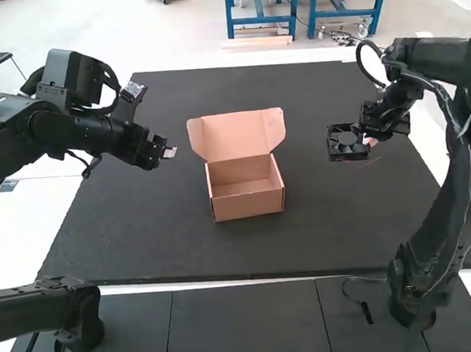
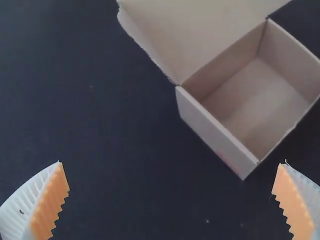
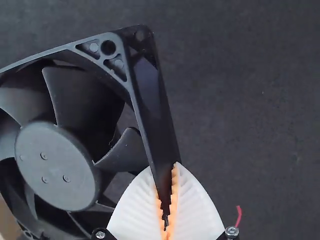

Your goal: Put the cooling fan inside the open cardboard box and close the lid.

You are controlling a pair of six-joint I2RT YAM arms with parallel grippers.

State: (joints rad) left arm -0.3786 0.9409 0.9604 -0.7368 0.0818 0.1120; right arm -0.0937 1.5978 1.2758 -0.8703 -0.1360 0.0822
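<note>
An open cardboard box (image 1: 245,188) stands mid-mat with its lid (image 1: 235,134) raised at the back; its inside (image 2: 260,102) holds nothing. The black cooling fan (image 1: 347,142) hangs well above the mat to the right of the box. My right gripper (image 1: 369,138) is shut on the fan's frame edge (image 3: 152,115), the white ribbed fingers (image 3: 192,205) pinching it; a red wire (image 3: 238,215) trails below. My left gripper (image 1: 165,149) hovers left of the box at lid height, open, its orange-padded fingers (image 2: 49,197) wide apart with nothing between them.
A black mat (image 1: 141,224) covers the white table (image 1: 12,234). Bare mat lies in front of the box and between the box and each gripper. The arms' bases (image 1: 76,327) stand at the near edge.
</note>
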